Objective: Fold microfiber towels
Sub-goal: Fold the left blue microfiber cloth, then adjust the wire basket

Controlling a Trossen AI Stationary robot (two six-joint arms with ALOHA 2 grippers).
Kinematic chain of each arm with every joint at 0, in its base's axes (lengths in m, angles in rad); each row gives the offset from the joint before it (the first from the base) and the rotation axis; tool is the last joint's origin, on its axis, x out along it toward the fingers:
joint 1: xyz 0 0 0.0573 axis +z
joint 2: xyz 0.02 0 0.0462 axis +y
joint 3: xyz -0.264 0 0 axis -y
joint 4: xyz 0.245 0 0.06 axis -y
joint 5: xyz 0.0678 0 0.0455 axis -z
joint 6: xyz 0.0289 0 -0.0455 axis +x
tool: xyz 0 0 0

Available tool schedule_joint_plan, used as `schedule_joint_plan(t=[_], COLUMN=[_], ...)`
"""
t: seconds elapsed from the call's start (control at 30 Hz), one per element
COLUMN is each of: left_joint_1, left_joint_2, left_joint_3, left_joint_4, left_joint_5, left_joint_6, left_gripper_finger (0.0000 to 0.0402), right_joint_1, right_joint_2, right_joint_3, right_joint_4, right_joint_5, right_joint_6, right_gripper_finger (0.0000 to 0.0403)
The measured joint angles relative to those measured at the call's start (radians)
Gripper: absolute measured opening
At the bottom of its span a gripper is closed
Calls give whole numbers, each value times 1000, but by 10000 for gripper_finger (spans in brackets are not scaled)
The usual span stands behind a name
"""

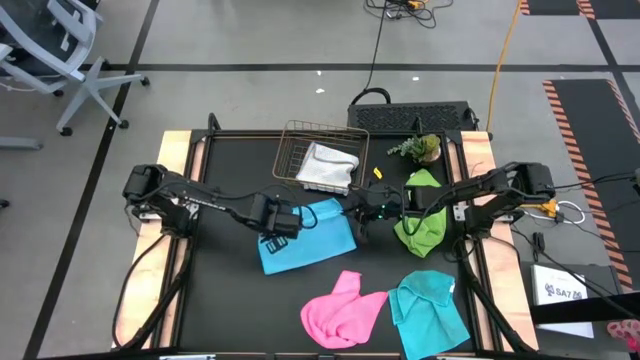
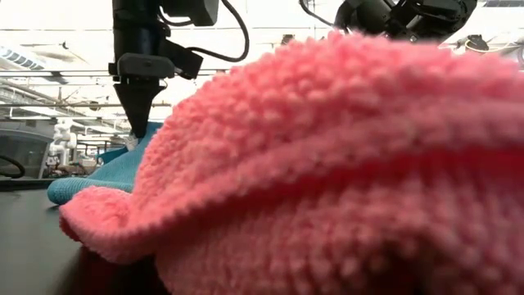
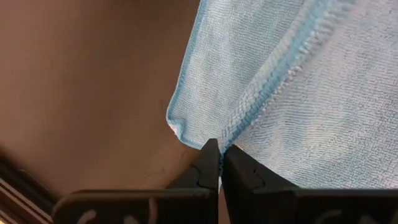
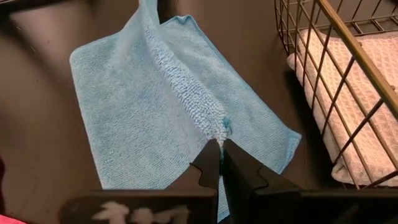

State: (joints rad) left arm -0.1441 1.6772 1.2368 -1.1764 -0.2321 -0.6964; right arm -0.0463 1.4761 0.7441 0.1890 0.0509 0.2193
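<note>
A cyan-blue towel (image 1: 305, 238) lies mid-table with one edge raised as a ridge (image 4: 180, 81). My left gripper (image 1: 283, 224) is shut on it at its left end, and my right gripper (image 1: 352, 212) is shut on it at its right end. A lime green towel (image 1: 420, 225) lies bunched under the right arm. A pink towel (image 1: 343, 310) and a second cyan towel (image 1: 428, 310) lie crumpled near the front edge. The white-grey towel (image 1: 325, 166) rests in the wire basket (image 1: 300, 135). My left gripper pinches the blue towel's stitched hem (image 3: 239, 127) between its two fingers, close to a corner (image 3: 177, 121). It comes from above, pointing down. The rest of the towel lies on the table below. My right gripper pinches the raised edge (image 4: 214, 127) between its two fingertips, slanting down from the table's right side. The edge runs from the fingers as a lifted ridge toward the other gripper. The towel's body (image 4: 124, 124) lies flat on the table.
The copper wire basket (image 4: 323, 56) stands just beyond the blue towel at the table's far side. A small green plant (image 1: 420, 148) sits at the far right. In the low view the pink towel (image 2: 344, 164) fills the foreground.
</note>
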Motion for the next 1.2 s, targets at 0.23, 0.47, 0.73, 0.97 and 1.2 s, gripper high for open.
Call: schedule_joint_plan(t=[0.23,0.47,0.73,0.97,1.2], left_joint_1=[0,0,0,-38,-50], left_joint_2=[0,0,0,0,-6], left_joint_3=[0,0,0,0,0], left_joint_4=[-12,-70,-119,-101,-101], left_joint_5=[-60,-79,-93,-138,-341], left_joint_6=[-12,-28,-95,-171,-268], left_gripper_finger=[45,82,117,120,120], right_joint_1=[0,0,0,43,63], right_joint_2=[0,0,0,-1,-38], right_joint_3=[0,1,1,8,129], right_joint_4=[-5,-18,-20,33,-102], right_joint_5=[60,84,84,80,174], right_joint_6=[-32,-49,-71,-53,-166], right_gripper_finger=[18,64,105,112,106])
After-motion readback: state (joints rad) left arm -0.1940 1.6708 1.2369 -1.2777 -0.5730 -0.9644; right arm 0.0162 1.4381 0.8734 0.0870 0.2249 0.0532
